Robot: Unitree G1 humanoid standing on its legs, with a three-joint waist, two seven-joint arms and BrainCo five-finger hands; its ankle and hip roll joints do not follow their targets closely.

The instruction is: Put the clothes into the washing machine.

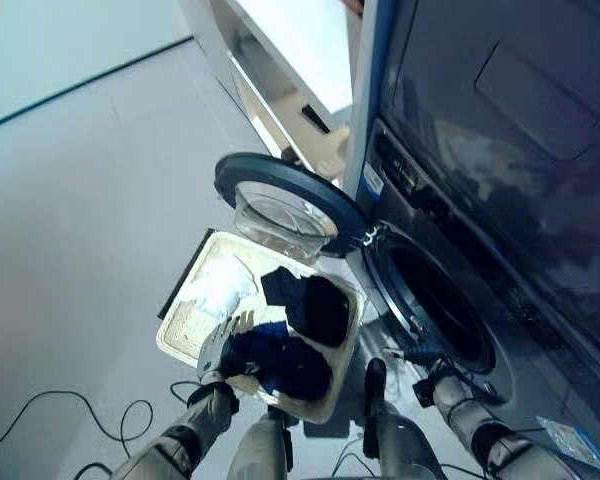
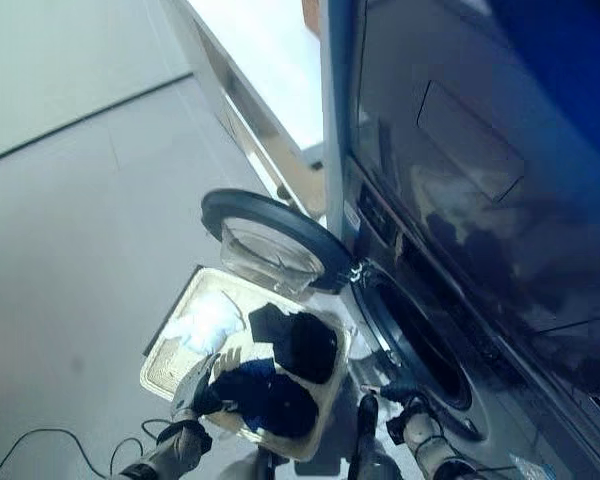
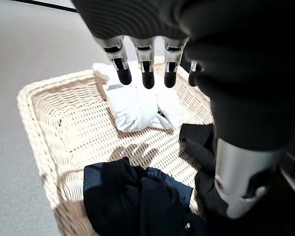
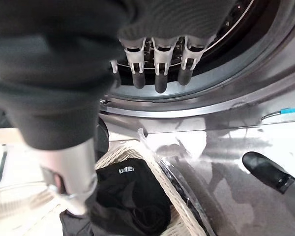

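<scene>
Left eye view: the left hand [image 1: 223,347] is hovering, fingers relaxed, over dark clothes [image 1: 302,330] in a wicker basket [image 1: 185,335] at lower centre, beside the washer [image 1: 450,300] with its door [image 1: 280,195] open.

Left wrist view: straight fingers [image 3: 146,69] are hanging above a white garment [image 3: 137,103].

Right wrist view: the right hand [image 4: 157,64] is reaching, released, toward the drum [image 4: 226,54].
</scene>
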